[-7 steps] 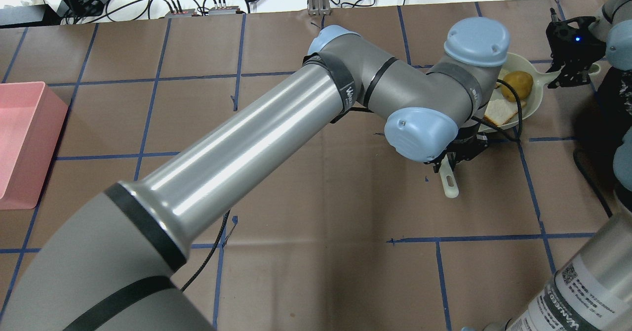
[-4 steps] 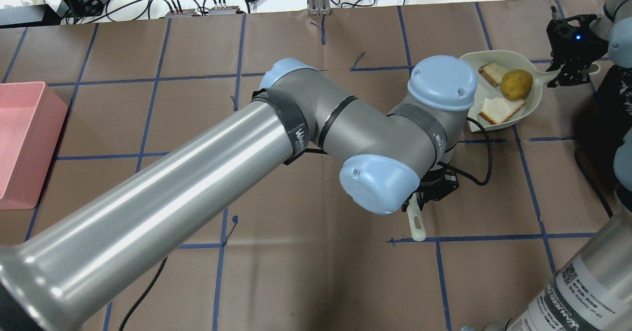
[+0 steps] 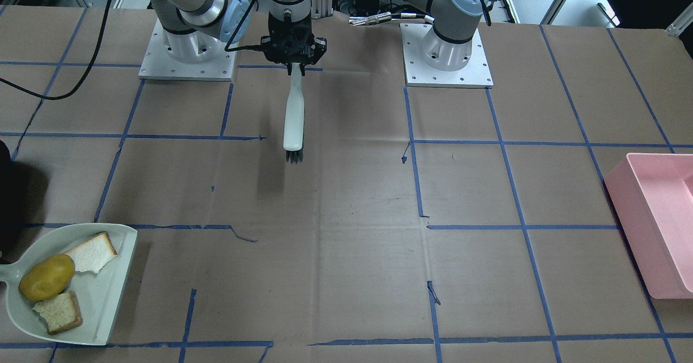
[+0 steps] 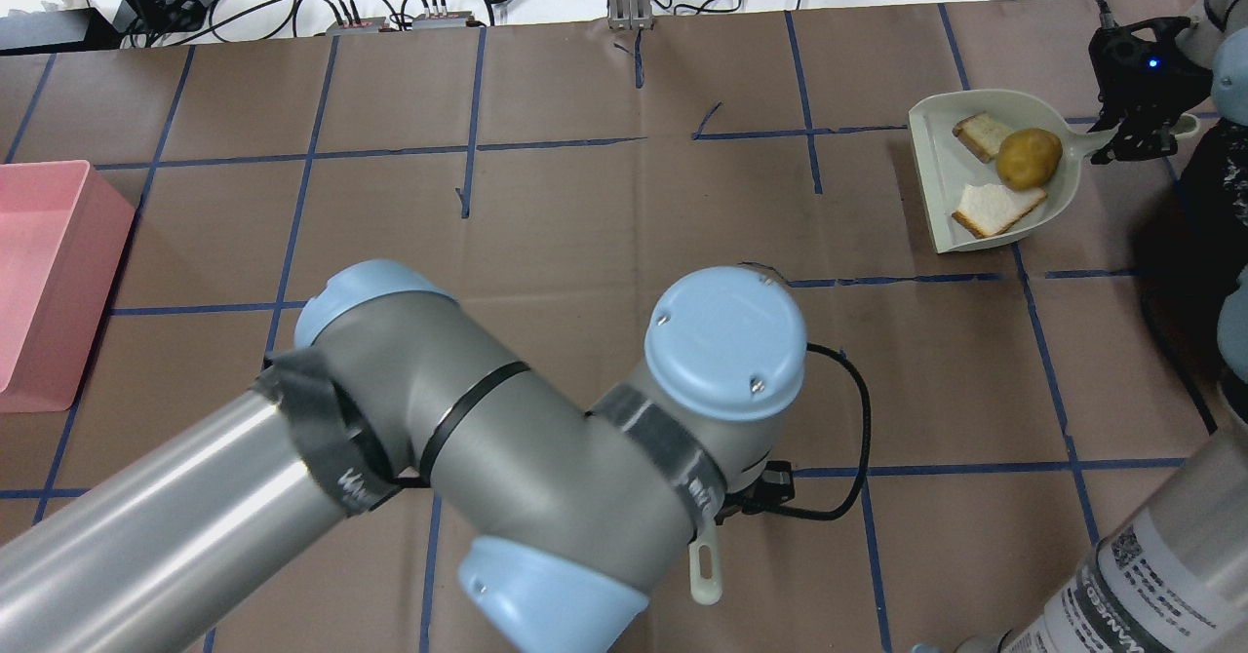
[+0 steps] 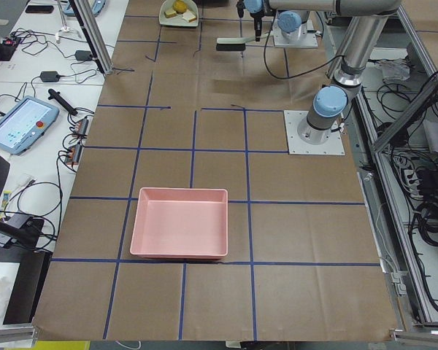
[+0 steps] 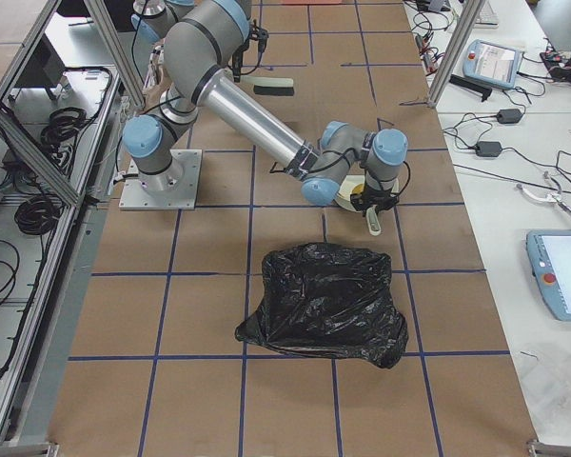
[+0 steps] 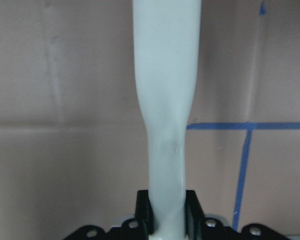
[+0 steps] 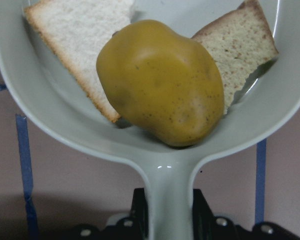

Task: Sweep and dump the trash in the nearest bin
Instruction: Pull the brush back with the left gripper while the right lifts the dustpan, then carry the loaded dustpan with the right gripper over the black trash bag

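The yellow-brown potato-like lump [image 8: 160, 82] sits in the pale dustpan [image 8: 40, 115], at the end nearest its handle, between two torn bread pieces. The whiter bread piece [image 8: 80, 35] and the browner bread piece [image 8: 242, 50] lie flat on the dustpan's floor. An edge of each is tucked under the lump.

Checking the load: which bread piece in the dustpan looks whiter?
The larger bread piece, left of the potato from the right wrist; the other piece looks tan.

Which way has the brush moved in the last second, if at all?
Yes. In the overhead view the brush crossed the blue tape line toward the robot and leftward, away from the dustpan.
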You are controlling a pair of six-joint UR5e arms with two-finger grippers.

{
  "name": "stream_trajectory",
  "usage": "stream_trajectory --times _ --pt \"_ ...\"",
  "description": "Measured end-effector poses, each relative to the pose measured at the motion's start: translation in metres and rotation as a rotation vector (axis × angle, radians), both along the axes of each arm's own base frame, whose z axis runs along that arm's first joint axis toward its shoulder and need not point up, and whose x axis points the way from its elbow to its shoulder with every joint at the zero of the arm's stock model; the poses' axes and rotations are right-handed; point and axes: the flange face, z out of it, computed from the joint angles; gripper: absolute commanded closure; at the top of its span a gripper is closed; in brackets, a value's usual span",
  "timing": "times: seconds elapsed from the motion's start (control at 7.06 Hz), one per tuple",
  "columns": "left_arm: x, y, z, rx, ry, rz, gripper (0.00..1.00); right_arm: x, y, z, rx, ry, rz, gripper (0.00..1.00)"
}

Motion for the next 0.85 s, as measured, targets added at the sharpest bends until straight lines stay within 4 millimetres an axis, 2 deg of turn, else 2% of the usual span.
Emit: stream_trajectory --times 0.14,0.42,0.85 --pt "0.018 0.014 -0.012 -0.055 -0.001 -0.005 1.0 0.002 0.003 0.011 -0.012 0.004 -0.013 1.0" --pt "0.038 0.028 -0.047 -0.114 -0.015 -0.006 1.0 0.01 0.015 0.04 -0.009 -0.007 -0.035 1.0" --pt "0.043 0.037 -0.089 -0.079 -0.043 -0.009 1.0 0.026 0.049 0.097 0.031 -0.025 -0.052 1.0"
